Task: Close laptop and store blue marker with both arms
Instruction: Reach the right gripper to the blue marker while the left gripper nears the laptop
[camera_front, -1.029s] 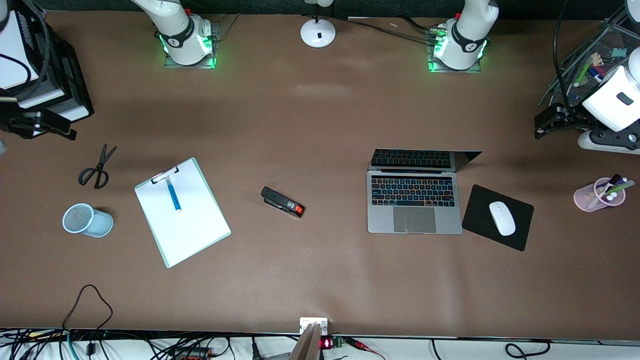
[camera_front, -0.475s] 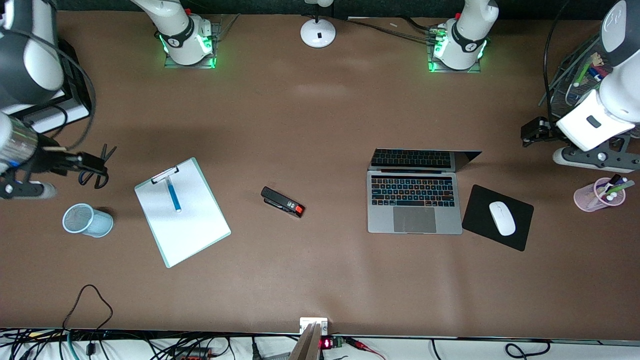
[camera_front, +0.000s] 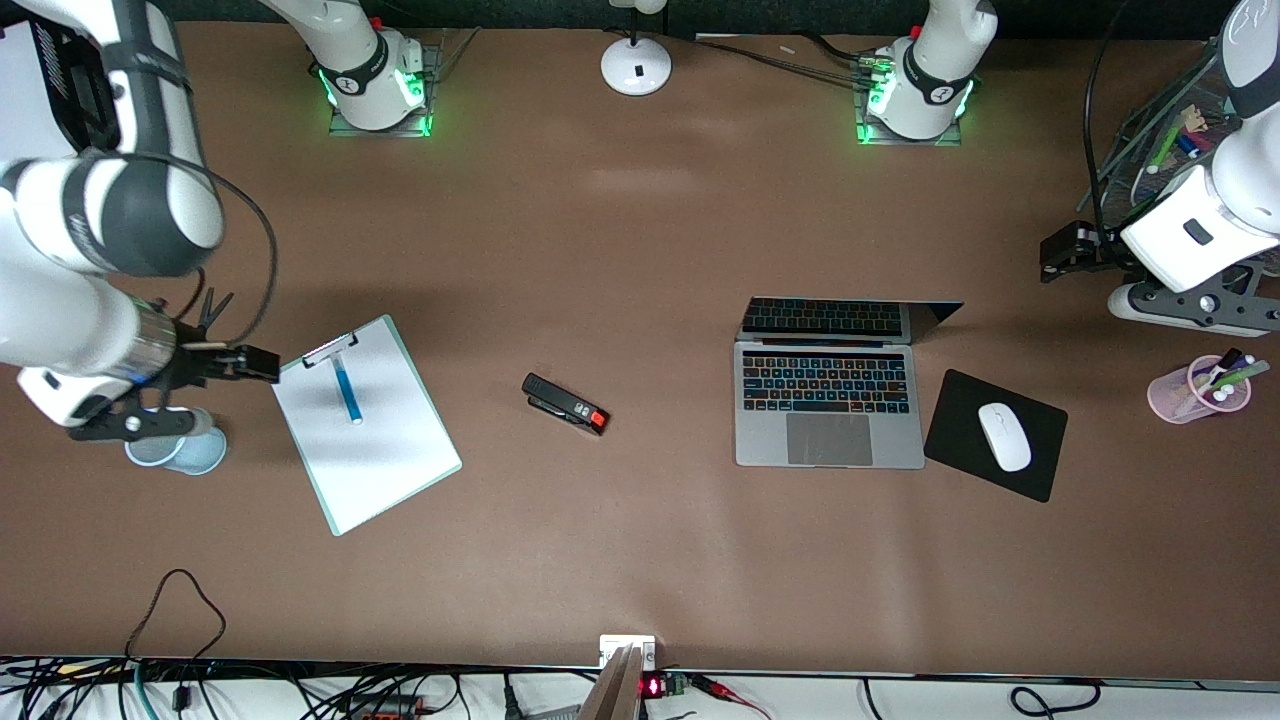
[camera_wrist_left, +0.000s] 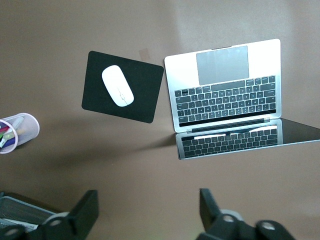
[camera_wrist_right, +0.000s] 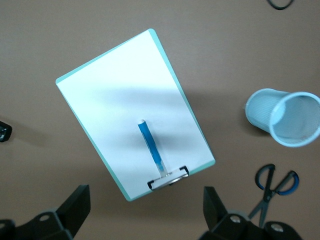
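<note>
The laptop (camera_front: 828, 400) stands open, its keyboard lit and its screen (camera_front: 840, 318) raised; it also shows in the left wrist view (camera_wrist_left: 225, 85). The blue marker (camera_front: 347, 388) lies on a white clipboard (camera_front: 380, 450), just below the clip, and shows in the right wrist view (camera_wrist_right: 150, 145). My right gripper (camera_front: 258, 365) is open and empty, up over the table beside the clipboard's clip end (camera_wrist_right: 145, 207). My left gripper (camera_front: 1058, 250) (camera_wrist_left: 147, 210) is open and empty, up over bare table toward the left arm's end, apart from the laptop.
A blue mesh cup (camera_front: 195, 452) stands upright under my right wrist, with scissors (camera_front: 208, 305) beside it. A black-and-red stapler (camera_front: 565, 403) lies mid-table. A white mouse (camera_front: 1003, 436) sits on a black pad (camera_front: 960, 410) beside the laptop. A pink pen cup (camera_front: 1195, 392) is close by.
My right arm has swung in from the table's end to beside the clipboard, now covering part of the mesh cup and scissors. My left gripper has shifted only slightly.
</note>
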